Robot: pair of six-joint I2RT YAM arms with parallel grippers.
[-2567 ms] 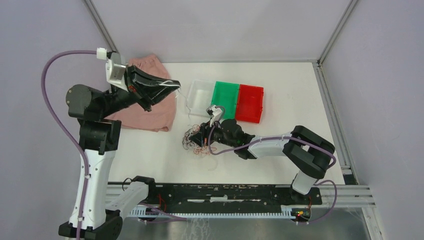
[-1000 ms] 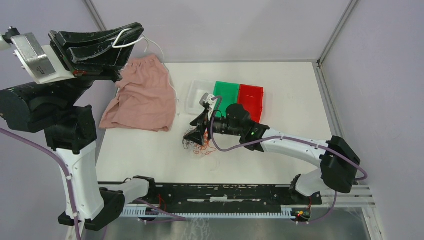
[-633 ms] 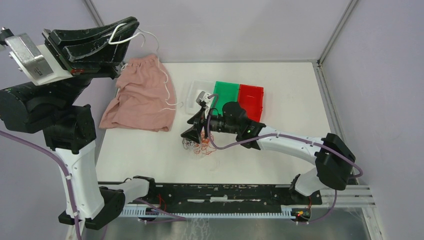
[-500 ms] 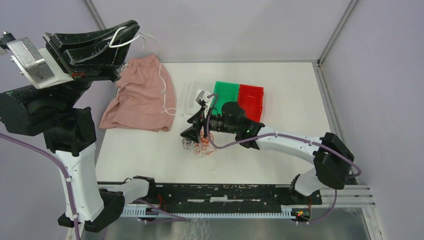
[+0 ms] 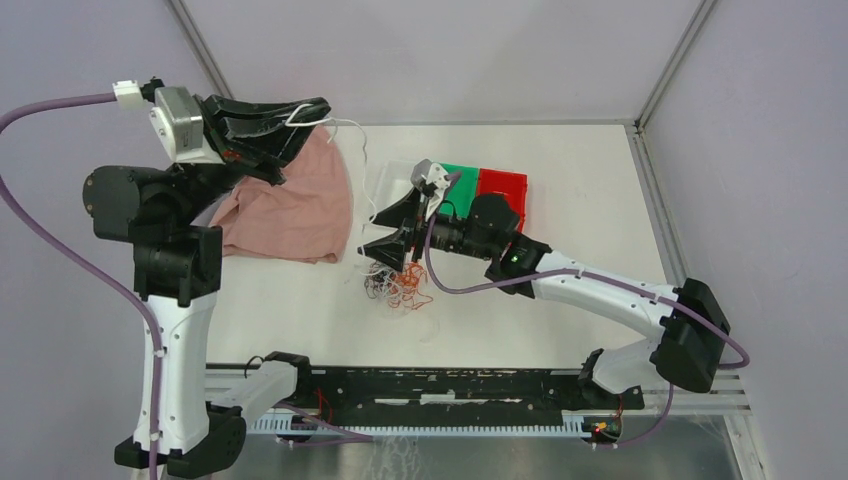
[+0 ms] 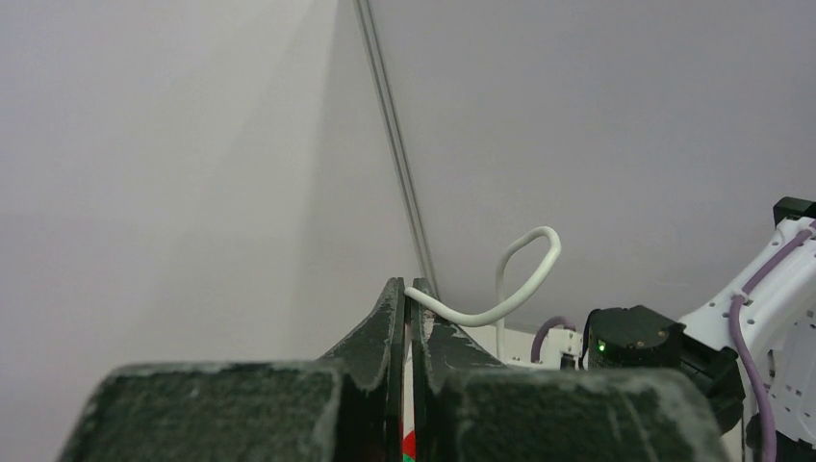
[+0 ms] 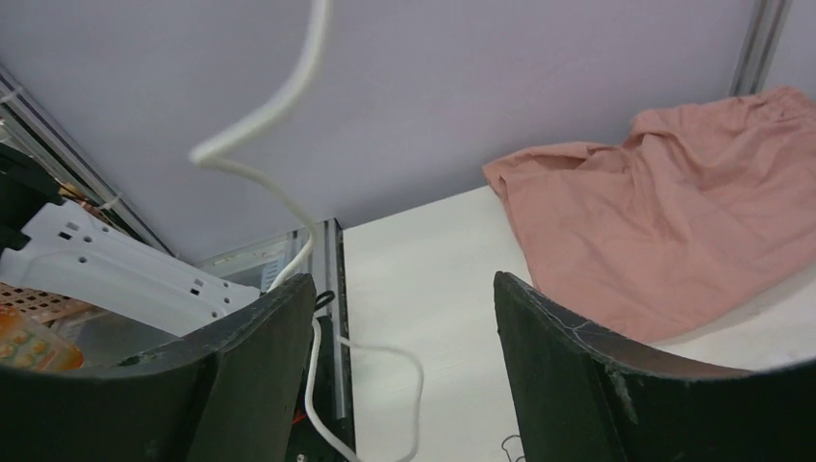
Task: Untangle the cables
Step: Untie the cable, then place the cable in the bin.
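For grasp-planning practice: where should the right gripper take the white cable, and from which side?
Probably the white cable on its free-hanging stretch ahead of the open right gripper, sideways from the right, jaws straddling it; the left gripper pins its top.

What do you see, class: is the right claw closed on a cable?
No, the right claw gapes wide open, with the pink cloth visible beyond the gap.

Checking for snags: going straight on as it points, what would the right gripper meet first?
Probably the white cable, which loops down between the right gripper's open fingers; behind it lies the table. Depth is hard to judge.
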